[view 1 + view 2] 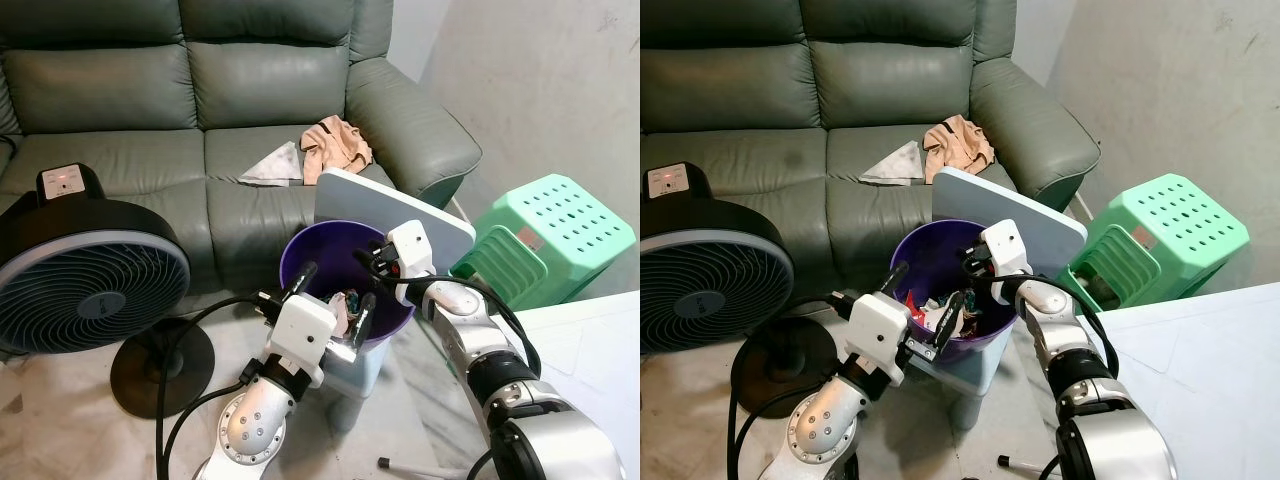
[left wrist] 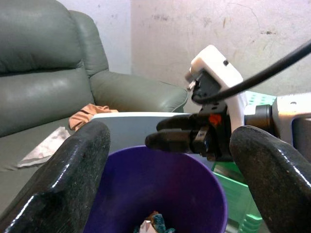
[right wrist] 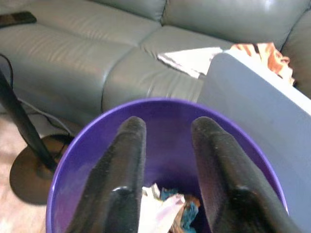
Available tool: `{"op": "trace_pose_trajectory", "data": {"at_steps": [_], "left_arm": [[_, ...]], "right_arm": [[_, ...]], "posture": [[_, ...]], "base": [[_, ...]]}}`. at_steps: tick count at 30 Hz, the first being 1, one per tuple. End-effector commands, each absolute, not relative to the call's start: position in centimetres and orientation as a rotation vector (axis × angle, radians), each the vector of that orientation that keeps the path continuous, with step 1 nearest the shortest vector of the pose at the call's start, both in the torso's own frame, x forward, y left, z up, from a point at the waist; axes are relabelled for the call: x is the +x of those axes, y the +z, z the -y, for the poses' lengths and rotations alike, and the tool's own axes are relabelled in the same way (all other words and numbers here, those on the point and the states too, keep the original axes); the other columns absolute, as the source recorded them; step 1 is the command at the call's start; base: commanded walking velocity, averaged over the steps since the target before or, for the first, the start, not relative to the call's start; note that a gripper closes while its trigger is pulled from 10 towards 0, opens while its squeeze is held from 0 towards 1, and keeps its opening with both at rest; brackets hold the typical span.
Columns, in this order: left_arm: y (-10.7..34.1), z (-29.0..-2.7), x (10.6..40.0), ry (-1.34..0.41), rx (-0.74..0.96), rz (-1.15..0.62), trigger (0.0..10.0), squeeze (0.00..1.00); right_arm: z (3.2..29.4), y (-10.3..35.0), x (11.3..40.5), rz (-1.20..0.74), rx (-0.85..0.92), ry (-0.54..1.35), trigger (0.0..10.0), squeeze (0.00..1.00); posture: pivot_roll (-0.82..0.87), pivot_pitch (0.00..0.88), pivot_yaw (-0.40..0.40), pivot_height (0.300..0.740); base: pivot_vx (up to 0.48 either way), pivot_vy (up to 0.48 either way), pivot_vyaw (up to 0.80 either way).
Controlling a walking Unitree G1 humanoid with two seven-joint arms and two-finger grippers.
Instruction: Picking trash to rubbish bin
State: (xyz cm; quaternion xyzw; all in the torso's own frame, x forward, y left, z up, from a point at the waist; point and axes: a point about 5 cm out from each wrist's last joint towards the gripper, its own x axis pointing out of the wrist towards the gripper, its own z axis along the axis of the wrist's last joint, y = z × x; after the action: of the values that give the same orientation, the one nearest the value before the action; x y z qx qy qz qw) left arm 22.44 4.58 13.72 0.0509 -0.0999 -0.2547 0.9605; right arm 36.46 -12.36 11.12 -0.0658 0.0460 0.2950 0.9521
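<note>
Round purple plastic rubbish bin [image 1: 392, 322], standing on the pale seat of a small chair in front of the grey-green leather sofa [image 1: 150, 110], near the sofa's right end; the chair's grey-blue backrest upright behind the rim. Contents: crumpled trash [image 1: 940, 305] of white, blue and reddish scraps, lying low inside the bin. Left gripper [image 1: 333, 298], white-cased with two long black fingers [image 2: 73, 179], placed at the near rim of the bin, fingers spread wide apart with nothing between them, one finger at the rim's left side and one reaching over the trash. Right gripper [image 3: 165, 160], at the far right rim just before the chair's backrest, pointed nearly level across the top of the bin; its two black fingers stand a little apart above the trash, with nothing seen held between them. Black pedestal fan [image 1: 85, 275] with round grille and disc base, on the floor at the sofa's left front, well apart from the bin. On the sofa's right seat cushion: a flat grey-white triangular paper [image 1: 272, 165] and, just beside it toward the armrest, a crumpled peach-coloured cloth [image 1: 335, 145]. Mint-green perforated plastic stool [image 1: 540, 235], standing upright on the floor to the right of the sofa's armrest. White surface [image 1: 1200, 370] at lower right edge.
</note>
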Motion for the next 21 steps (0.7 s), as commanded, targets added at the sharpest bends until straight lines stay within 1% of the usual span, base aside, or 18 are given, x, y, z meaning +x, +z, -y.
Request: {"op": "trace_pose_trajectory", "data": {"at_steps": [1, 7, 9, 10, 13, 16, 17, 19, 21], "left_arm": [[14.1, -4.5, 22.5, -0.532, 0.114, 0.22, 10.0, 0.0], [14.2, -4.8, 22.9, -0.529, 0.132, 0.228, 10.0, 0.0], [14.4, -5.3, 23.5, -0.512, 0.138, 0.234, 10.0, 0.0], [14.5, -5.7, 24.0, -0.495, 0.147, 0.239, 10.0, 0.0], [14.5, -5.8, 24.1, -0.491, 0.149, 0.24, 10.0, 0.0], [14.5, -6.7, 24.9, -0.452, 0.145, 0.227, 10.0, 0.0], [14.5, -6.7, 24.9, -0.452, 0.145, 0.227, 10.0, 0.0], [14.5, -7.7, 26.1, -0.404, 0.127, 0.193, 10.0, 0.0], [14.9, -8.5, 27.2, -0.369, 0.125, 0.2, 10.0, 0.0]], "right_arm": [[12.9, 11.4, 36.6, -0.074, -0.106, 0.6, 10.0, 1.0], [13.5, 11.9, 36.6, -0.037, -0.074, 0.573, 10.0, 1.0], [14.9, 12.3, 36.7, 0.007, -0.046, 0.491, 10.0, 1.0], [16.1, 12.5, 36.4, 0.047, -0.029, 0.434, 10.0, 1.0], [16.4, 12.5, 36.3, 0.057, -0.025, 0.424, 10.0, 1.0], [18.1, 12.5, 35.8, 0.101, -0.008, 0.344, 10.0, 1.0], [18.1, 12.5, 35.8, 0.101, -0.008, 0.344, 10.0, 1.0], [19.3, 12.8, 35.5, 0.136, -0.006, 0.291, 10.0, 1.0], [20.1, 13.1, 35.4, 0.161, 0.002, 0.251, 10.0, 1.0]], "posture": [[0.1, 0.167, -0.139, 0.74], [0.1, 0.158, -0.138, 0.74], [0.11, 0.138, -0.134, 0.74], [0.11, 0.13, -0.131, 0.74], [0.11, 0.123, -0.129, 0.74], [0.1, 0.099, -0.116, 0.74], [0.1, 0.099, -0.116, 0.74], [0.09, 0.086, -0.105, 0.74], [0.09, 0.08, -0.102, 0.74]], "base": [[0.0, 0.0, 0.0], [0.0, 0.0, 0.0], [0.0, 0.0, 0.0], [0.0, 0.0, 0.0], [0.0, 0.0, 0.0], [0.0, 0.0, 0.0], [0.0, 0.0, 0.0], [0.0, 0.0, 0.0], [0.0, 0.0, 0.0]]}}
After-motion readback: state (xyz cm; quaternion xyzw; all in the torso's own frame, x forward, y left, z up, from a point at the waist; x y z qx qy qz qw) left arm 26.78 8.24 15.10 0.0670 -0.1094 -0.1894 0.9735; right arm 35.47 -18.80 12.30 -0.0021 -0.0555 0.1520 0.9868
